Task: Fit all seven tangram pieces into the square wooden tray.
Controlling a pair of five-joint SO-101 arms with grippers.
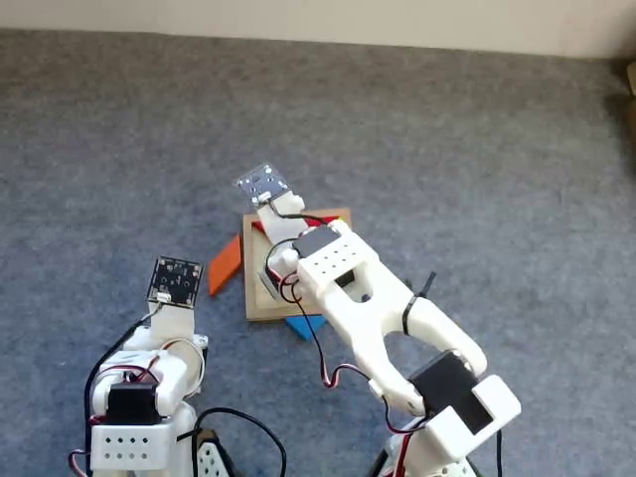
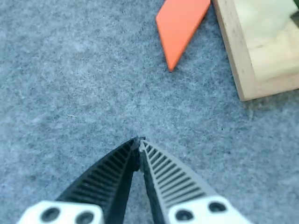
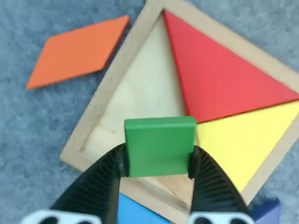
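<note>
Clamping green square [image 3: 160,144] above tray [image 3: 110,79]: R claw [image 3: 158,162], arm [image 1: 370,310] stretched fwd.

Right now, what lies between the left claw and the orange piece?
In the left wrist view, the stretch from the shut left claw to the orange piece is bare grey carpet; nothing lies on it.

tray [image 3: 104,93]: one
orange piece [image 3: 77,51]: one
red piece [image 3: 219,79]: one
yellow piece [image 3: 243,144]: one
green piece [image 3: 160,147]: one
blue piece [image 3: 140,212]: one, perhaps two
</note>
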